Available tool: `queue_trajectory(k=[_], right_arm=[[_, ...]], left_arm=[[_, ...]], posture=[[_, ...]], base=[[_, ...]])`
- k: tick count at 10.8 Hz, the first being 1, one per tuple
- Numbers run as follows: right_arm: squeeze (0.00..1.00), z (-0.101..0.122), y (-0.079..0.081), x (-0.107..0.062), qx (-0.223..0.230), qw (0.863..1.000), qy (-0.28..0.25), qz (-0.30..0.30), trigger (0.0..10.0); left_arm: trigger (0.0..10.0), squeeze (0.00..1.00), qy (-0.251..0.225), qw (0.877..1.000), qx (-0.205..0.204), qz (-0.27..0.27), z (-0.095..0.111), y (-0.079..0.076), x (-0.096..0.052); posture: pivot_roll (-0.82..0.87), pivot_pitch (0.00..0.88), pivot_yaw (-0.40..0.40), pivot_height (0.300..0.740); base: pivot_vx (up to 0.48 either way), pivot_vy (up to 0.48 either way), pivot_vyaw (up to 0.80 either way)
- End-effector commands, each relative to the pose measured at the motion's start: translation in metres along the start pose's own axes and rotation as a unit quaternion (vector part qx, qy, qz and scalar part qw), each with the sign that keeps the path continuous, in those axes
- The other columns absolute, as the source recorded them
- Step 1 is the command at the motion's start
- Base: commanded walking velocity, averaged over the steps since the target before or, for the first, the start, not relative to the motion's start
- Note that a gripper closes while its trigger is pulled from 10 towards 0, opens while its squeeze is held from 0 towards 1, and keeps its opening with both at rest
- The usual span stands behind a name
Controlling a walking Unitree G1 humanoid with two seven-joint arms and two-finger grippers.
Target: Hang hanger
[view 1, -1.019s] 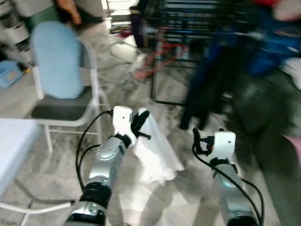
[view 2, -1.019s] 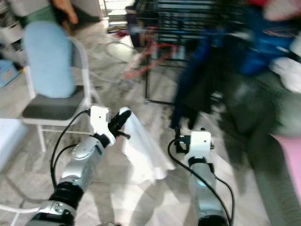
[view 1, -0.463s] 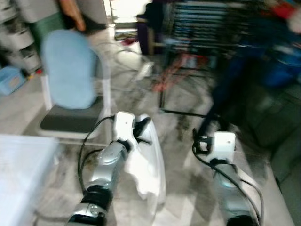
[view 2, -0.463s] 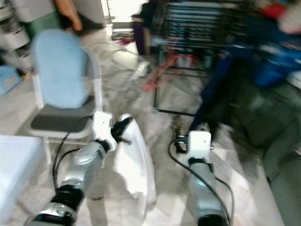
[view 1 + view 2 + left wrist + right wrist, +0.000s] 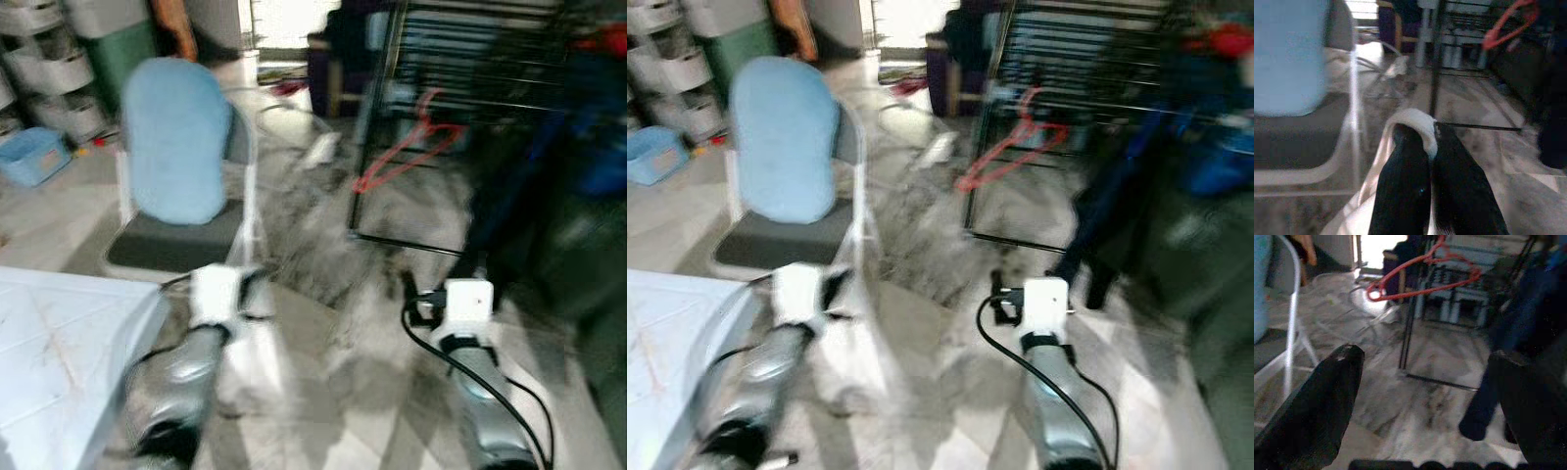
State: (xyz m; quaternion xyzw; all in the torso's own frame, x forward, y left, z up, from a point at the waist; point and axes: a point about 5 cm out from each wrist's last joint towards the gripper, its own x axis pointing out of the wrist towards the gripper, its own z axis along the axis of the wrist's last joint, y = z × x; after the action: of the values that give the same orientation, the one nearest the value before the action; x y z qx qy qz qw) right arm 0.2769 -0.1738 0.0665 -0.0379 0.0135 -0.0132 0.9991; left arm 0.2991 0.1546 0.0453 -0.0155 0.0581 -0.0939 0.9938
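My left gripper (image 5: 1432, 142) is shut on a white cloth item (image 5: 1413, 120) that drapes down below its fingers; whether a hanger is inside it cannot be told. In the eye views that arm (image 5: 220, 299) is heavily blurred, low at the left with the white cloth (image 5: 260, 343) beside it. A red hanger (image 5: 407, 147) hangs on the black wire rack (image 5: 460, 59) ahead, also visible as the red hanger (image 5: 1420, 276) in the right wrist view. My right gripper (image 5: 1425, 367) is open and holds nothing, held low at the right (image 5: 416, 294).
A white-framed chair with a light blue back cushion (image 5: 176, 137) stands ahead on the left. A white tabletop (image 5: 59, 343) fills the lower left. Dark clothes (image 5: 549, 196) hang at the right. Storage bins (image 5: 34, 59), a blue basket (image 5: 34, 157) and a person (image 5: 176, 24) are at the back.
The whole picture has slid to the right, so the camera has turned left. My left arm with the white cloth has dropped lower and left and is now blurred. The right arm keeps its pose.
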Motion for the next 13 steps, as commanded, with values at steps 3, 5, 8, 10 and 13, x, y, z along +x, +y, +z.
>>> queue_trajectory(k=[3,5,8,10,13], right_arm=[[0.0,0.0,-0.01,-0.005,-0.007,1.0,0.001,-0.012,10.0],[0.0,0.003,0.0,0.0,-0.007,1.0,-0.003,0.005,10.0],[0.0,0.01,0.0,0.007,-0.008,1.0,-0.014,-0.002,10.0],[0.0,0.009,-0.002,0.006,-0.01,1.0,-0.012,-0.004,10.0],[0.0,0.01,0.0,0.008,-0.008,1.0,-0.012,-0.003,10.0]], left_arm=[[10.0,0.0,-0.043,0.999,0.001,0.023,0.015,0.011,0.002],[10.0,0.0,-0.057,0.998,-0.019,-0.009,0.024,0.004,0.009],[10.0,0.0,-0.069,0.996,-0.034,-0.042,0.034,-0.007,0.02],[10.0,0.0,-0.068,0.995,-0.038,-0.06,0.033,-0.013,0.02],[10.0,0.0,-0.065,0.994,-0.045,-0.074,0.032,-0.019,0.02]], posture=[[-0.09,0.0,-0.025,0.74],[-0.08,0.0,-0.019,0.74],[-0.09,0.0,-0.006,0.74],[-0.1,0.0,0.0,0.74],[-0.1,0.0,-0.001,0.74]], base=[[0.0,0.0,0.0],[0.133,0.0,0.0],[0.415,0.0,0.0],[0.446,0.0,0.0],[0.444,0.0,0.0]])
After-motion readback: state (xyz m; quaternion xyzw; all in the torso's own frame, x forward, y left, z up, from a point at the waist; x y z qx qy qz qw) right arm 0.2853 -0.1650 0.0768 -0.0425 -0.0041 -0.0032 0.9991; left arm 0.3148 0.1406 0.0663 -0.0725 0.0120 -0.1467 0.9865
